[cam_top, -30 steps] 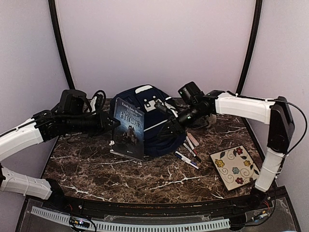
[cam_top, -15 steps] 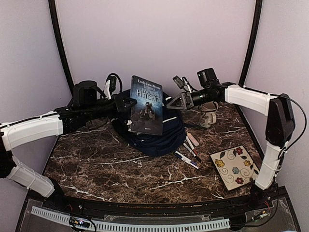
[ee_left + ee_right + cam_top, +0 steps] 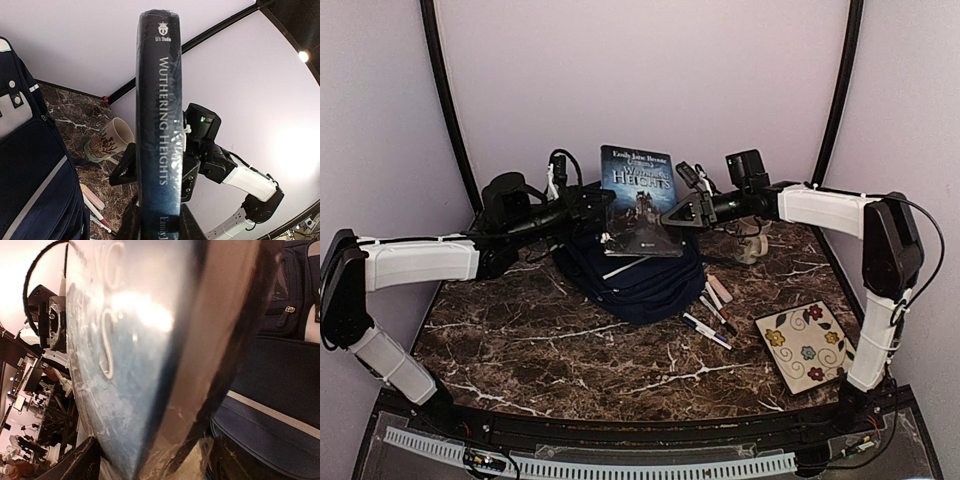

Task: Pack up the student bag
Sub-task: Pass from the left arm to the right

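Observation:
The navy student bag [image 3: 640, 285] lies flat at the back middle of the table. It also shows in the left wrist view [image 3: 30, 200] and the right wrist view [image 3: 280, 390]. My left gripper [image 3: 598, 212] is shut on the left edge of a dark blue book, "Wuthering Heights" [image 3: 640, 198], and holds it upright above the bag. In the left wrist view the gripper [image 3: 160, 225] clamps the spine [image 3: 160, 125]. My right gripper [image 3: 682, 212] is at the book's right edge. Its jaws stand open around that edge [image 3: 155, 460], with a gap on the bag side.
A pale mug [image 3: 752, 245] stands behind the right gripper. Several pens and markers [image 3: 715, 310] lie right of the bag. A flowered square plate [image 3: 807, 345] lies at the front right. Black frame posts stand at both back corners.
My left arm lifted the book from the bag's front, carried it back over the bag and turned it upright. My right gripper left the bag, rose and closed in on the book's right edge.

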Motion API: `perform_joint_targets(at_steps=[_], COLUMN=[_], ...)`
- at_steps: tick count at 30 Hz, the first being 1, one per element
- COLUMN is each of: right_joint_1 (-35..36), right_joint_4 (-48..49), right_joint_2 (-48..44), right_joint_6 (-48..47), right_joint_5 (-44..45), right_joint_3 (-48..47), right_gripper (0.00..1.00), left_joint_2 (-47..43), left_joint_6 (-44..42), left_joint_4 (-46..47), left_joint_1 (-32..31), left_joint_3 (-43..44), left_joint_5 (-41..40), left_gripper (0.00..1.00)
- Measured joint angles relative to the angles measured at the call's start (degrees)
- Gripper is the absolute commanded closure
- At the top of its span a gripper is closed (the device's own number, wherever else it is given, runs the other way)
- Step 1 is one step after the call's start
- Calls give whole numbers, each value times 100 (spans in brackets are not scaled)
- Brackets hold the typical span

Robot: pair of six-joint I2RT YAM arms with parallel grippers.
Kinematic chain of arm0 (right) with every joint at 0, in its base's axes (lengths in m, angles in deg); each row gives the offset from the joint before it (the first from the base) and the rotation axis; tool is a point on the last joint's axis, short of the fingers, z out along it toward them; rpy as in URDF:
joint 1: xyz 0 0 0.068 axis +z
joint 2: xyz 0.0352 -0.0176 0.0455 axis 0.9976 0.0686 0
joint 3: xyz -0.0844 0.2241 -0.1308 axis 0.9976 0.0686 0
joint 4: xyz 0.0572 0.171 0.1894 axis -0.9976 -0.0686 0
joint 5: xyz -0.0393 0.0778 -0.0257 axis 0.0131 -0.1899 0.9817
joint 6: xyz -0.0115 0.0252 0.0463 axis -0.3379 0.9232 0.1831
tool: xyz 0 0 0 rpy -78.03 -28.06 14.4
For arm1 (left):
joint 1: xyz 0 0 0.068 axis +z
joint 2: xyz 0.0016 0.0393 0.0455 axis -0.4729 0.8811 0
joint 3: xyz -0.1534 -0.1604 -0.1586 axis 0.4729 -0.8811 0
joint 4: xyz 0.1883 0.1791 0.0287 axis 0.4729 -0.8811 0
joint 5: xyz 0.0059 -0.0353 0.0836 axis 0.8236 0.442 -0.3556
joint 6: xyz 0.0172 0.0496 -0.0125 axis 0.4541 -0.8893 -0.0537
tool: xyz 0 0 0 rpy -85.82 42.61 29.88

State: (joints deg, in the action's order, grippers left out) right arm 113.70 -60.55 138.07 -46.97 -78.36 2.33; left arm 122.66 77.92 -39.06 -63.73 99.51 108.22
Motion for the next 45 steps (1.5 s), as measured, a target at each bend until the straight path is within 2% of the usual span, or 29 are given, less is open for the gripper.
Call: perform_joint_targets(at_steps=[3,6,8,11,14,18,22,23,24,25,26,29,31,35,39,42,45], right_joint_1=[0,0,0,0,0,0,0,0,0,2,4,9,9,-20,-44,-42,-33], right_joint_4=[437,1270,1987,3683,4968,5755,5670,5626,5556,5490,5359,4791,4339,3373,2494,1512,1239], right_joint_2=[85,94,94,103,168,186,186,186,186,186,186,179,175,116,57,57,35], right_joint_6=[382,1064,1635,2988,4085,4758,4734,4690,4645,4590,4494,4113,3821,3112,2730,2562,2496], right_joint_5=[-323,-638,-841,-1064,-1207,-1248,-1255,-1257,-1255,-1239,-1235,-1207,-1180,-1071,-994,-960,-940], right_joint_3=[118,426,684,1252,1497,1510,1508,1506,1497,1491,1482,1377,1318,1261,1196,887,811], right_gripper=[26,32,38,51,59,72,82,85,88,89,90,91,92,93,93,93,93], left_joint_2=[46,98,98,98,98,98,96,96,96,98,98,105,149,494,782,894,914], left_joint_6=[170,299,308,310,310,319,304,295,275,243,199,-22,-138,-232,-166,-136,-131], left_joint_4=[243,468,549,612,678,793,833,824,809,789,754,581,546,538,570,570,564], left_joint_1=[0,4,2,2,0,0,-2,-2,0,9,9,7,4,39,66,94,94], left_joint_3=[-87,-144,-173,-210,-236,-299,-313,-332,-356,-369,-376,-374,-367,-269,-267,-258,-208], left_joint_5=[76,103,140,153,153,151,133,118,114,114,116,136,166,269,365,455,557], left_gripper=[100,100,100,100,100,100,100,94,76,68,56,44,43,55,60,49,43])
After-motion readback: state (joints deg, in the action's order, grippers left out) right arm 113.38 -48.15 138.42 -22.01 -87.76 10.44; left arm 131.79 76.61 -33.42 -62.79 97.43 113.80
